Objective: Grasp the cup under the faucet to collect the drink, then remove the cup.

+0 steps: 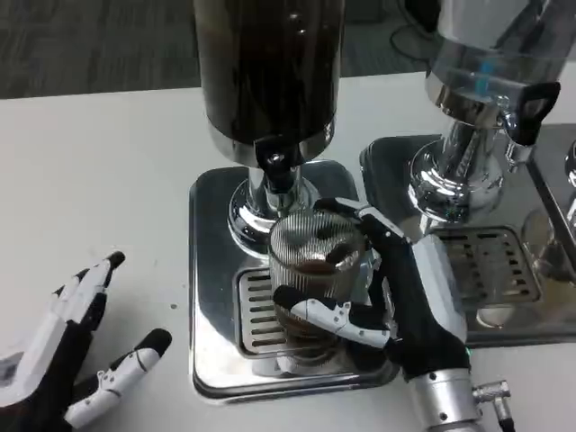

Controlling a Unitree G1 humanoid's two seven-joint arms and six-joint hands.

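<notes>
right robot hand (387,297) clamped around the ribbed cup (310,270) under the faucet (274,166), seemingly over the drip grate (255,310). left robot hand (81,355) hovers spread above the desk (99,180), holding nothing.

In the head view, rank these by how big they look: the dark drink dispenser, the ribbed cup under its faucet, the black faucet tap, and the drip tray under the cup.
1. Dark drink dispenser, cut off at the top edge.
2. Drip tray, comparable to the dispenser, so that order is unsure.
3. Ribbed cup, held by the right hand.
4. Black faucet tap, smallest.
</notes>
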